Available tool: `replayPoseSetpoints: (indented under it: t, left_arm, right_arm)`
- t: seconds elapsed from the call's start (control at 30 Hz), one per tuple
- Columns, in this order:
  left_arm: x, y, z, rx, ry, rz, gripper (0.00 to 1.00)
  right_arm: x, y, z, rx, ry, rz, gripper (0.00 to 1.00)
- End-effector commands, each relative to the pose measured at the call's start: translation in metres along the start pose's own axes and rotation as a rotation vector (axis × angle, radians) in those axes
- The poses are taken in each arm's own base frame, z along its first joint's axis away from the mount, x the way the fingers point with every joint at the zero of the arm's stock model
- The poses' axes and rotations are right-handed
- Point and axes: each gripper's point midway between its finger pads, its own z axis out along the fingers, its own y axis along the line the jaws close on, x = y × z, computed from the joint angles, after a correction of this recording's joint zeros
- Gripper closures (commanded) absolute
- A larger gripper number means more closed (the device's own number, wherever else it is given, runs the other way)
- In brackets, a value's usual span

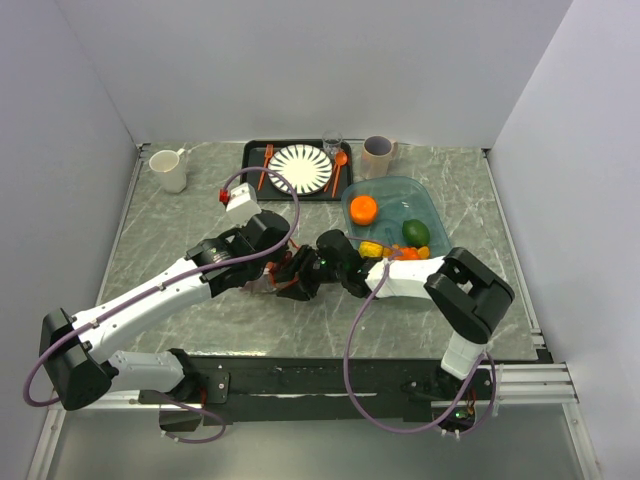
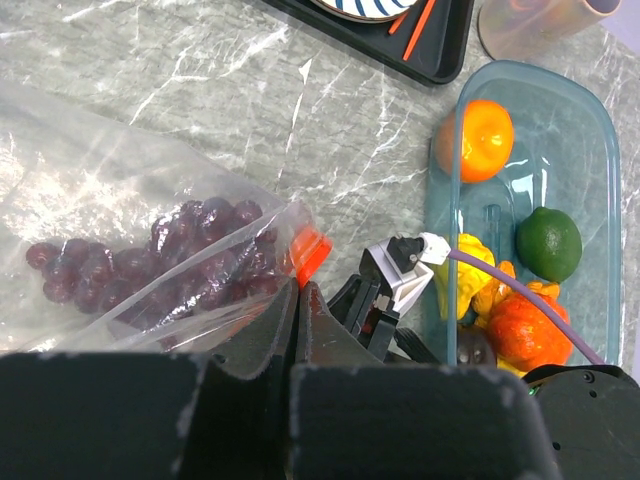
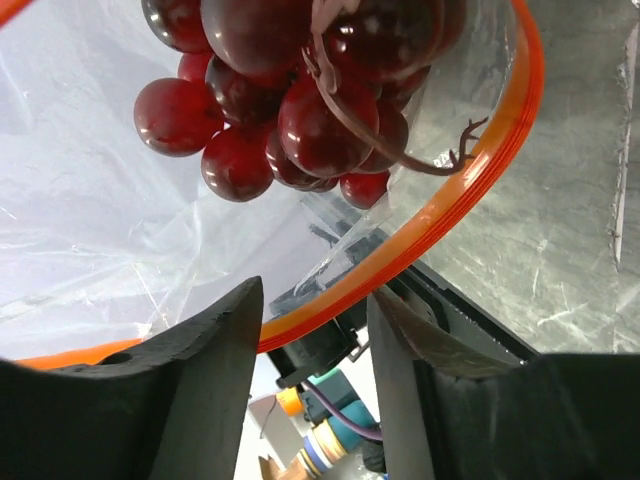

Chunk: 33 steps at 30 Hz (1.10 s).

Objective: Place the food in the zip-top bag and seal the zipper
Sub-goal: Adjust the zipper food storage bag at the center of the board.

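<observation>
Purple grapes (image 2: 150, 255) lie inside the zip-top bag (image 2: 100, 160), which sits mid-way along the bench (image 2: 300, 120), just left of the teal tub (image 2: 600, 130). The left fingers (image 2: 297, 292) are pinched tight on the bag's lip beside the zipper (image 2: 312, 252), evidently to keep the mouth lifted and open. The right fingers (image 3: 240, 310) stand apart at that mouth and grip nothing; the orange strip crosses behind their gap. The round orange (image 2: 478, 140), green piece (image 2: 548, 243) and yellow pieces (image 2: 470, 268) wait in the tub, towards the bench's right edge.
</observation>
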Motion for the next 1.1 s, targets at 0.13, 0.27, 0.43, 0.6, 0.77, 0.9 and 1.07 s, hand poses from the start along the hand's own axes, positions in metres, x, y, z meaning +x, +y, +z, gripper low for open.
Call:
replayPoseSetpoints:
  t: [0.13,0.27,0.43,0.6,0.77,0.9,1.07]
  left_arm:
    - [-0.022,-0.016,-0.011,0.062,-0.049,-0.079,0.99]
    - [-0.023,-0.017,-0.013,0.071,-0.050,-0.083,0.99]
    - [-0.025,-0.009,-0.015,0.052,-0.057,-0.081,0.99]
    - [-0.032,0.007,-0.023,0.026,-0.089,-0.096,0.99]
    - [-0.044,0.027,-0.034,0.004,-0.148,-0.140,0.99]
    - [-0.049,0.038,-0.035,-0.016,-0.172,-0.158,0.99]
    - [-0.056,0.052,-0.035,-0.082,-0.202,-0.172,0.99]
  right_arm:
    - [0.003,0.002,0.004,-0.029,0.009,-0.012,0.72]
    - [0.001,0.004,0.004,-0.030,-0.006,-0.046,0.98]
    - [-0.012,0.002,-0.002,0.015,-0.080,-0.107,1.00]
    - [-0.045,0.022,-0.039,0.154,-0.313,-0.350,1.00]
    - [-0.077,0.091,-0.097,0.226,-0.570,-0.644,1.00]
    - [-0.076,0.122,-0.122,0.264,-0.600,-0.773,1.00]
    - [-0.073,0.126,-0.124,0.271,-0.576,-0.835,1.00]
